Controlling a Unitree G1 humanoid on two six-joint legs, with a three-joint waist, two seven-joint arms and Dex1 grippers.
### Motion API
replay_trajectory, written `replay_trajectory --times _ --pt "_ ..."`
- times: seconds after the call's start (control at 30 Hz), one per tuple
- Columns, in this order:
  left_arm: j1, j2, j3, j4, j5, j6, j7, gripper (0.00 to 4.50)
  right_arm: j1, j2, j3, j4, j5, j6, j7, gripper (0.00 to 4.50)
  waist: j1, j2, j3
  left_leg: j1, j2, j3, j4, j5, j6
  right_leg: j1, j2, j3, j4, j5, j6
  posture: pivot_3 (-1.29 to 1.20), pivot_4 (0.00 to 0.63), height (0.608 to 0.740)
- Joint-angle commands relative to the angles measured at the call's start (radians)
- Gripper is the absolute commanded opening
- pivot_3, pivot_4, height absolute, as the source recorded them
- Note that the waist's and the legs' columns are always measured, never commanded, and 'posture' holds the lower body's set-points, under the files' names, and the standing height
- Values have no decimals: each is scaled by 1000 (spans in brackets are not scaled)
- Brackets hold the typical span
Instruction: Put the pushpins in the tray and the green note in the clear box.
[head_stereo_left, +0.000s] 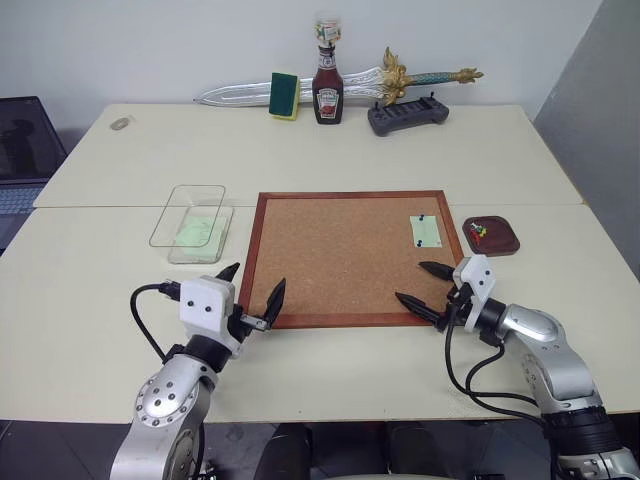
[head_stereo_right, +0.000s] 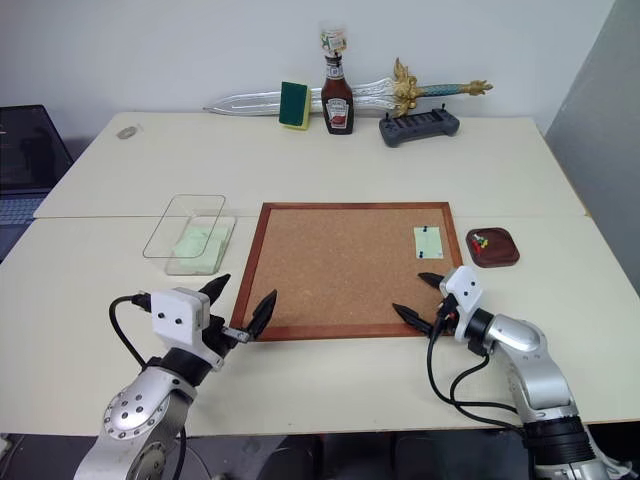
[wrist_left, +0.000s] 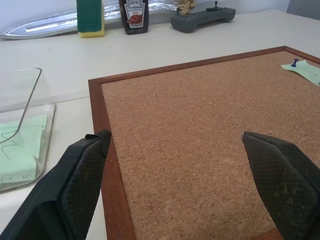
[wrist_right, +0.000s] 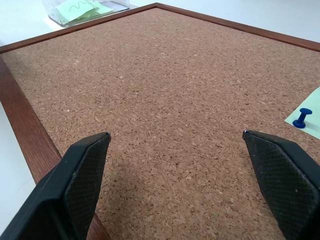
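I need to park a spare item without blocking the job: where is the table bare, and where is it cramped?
Bare: the cream table behind the clear plastic box, and the strip behind the wood-framed corkboard. Cramped: the corkboard's right end, where the pinned pale green note sits near the brown tray, and the back edge with sponge, ketchup bottle, toy sword.

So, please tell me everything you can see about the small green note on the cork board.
The pale mint-green rectangular paper note lies flat on the cork board, near its far right corner, beside the dark reddish-brown tray. Two dark blue pushpins hold it, one near its far edge and one near its near edge. It looks thin and uncreased. Neither end effector touches it.
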Motion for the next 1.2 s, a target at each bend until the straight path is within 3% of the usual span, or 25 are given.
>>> replay_trajectory --times 0.03,1.07,1.2 --pt "-2 0 7 -16 -4 -32 -7 4463 -12 -8 -18 -31 13 -1 -2 4500 0 0 0 0 0 0 0 0 0 0 0 0 0 0 0 0 150 740" --pt "-80 111 63 14 -93 30 -120 4463 16 6 -15 -89 13 23 -43 4500 0 0 0 0 0 0 0 0 0 0 0 0 0 0 0 0 150 740" --pt "-123 132 51 53 -103 30 -155 3726 35 3 -28 -118 21 28 -58 4500 0 0 0 0 0 0 0 0 0 0 0 0 0 0 0 0 150 740"
